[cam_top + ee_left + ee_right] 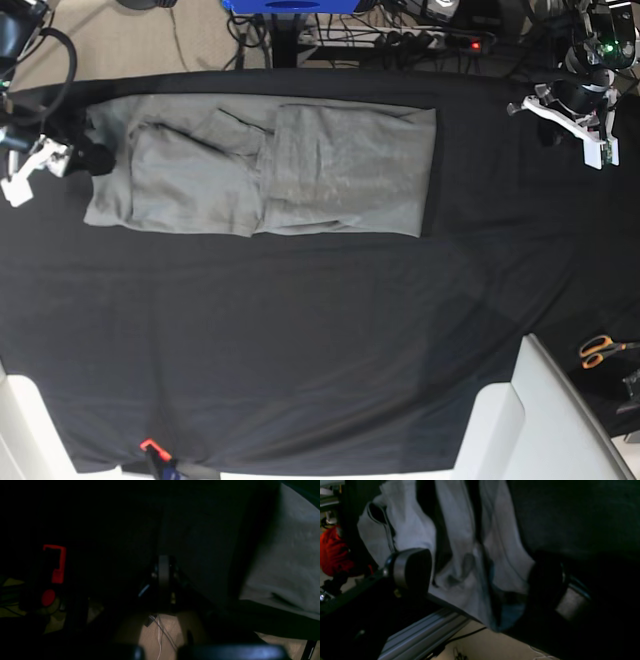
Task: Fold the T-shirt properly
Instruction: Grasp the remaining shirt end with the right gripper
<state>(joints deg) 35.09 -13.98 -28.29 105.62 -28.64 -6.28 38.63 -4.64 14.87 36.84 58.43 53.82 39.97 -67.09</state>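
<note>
The T-shirt (pixel 265 170) lies flat on my bench's black cloth (pixel 300 340), toward the far edge and over to the base view's left; it is folded lengthwise into a long grey band, with creased overlapping layers near its left end; my right tool (pixel 88 155) sits at that left end, right against the fabric's edge; from the right wrist view my right tool (pixel 480 580) has its two pads spread wide, grey cloth of the T-shirt (pixel 460 555) lying between them, and neither pad is pinching it, so I have hold of nothing there; my left tool (pixel 585 120) hangs over the far right corner of the bench, well apart from the shirt; the left wrist view is very dark, yet my left tool (pixel 163 573) reads as pressed together with nothing in it, and a pale slice of T-shirt (pixel 287 555) shows off to the side; orange-handled scissors (pixel 603 349) lie beyond the cloth's right edge.
</note>
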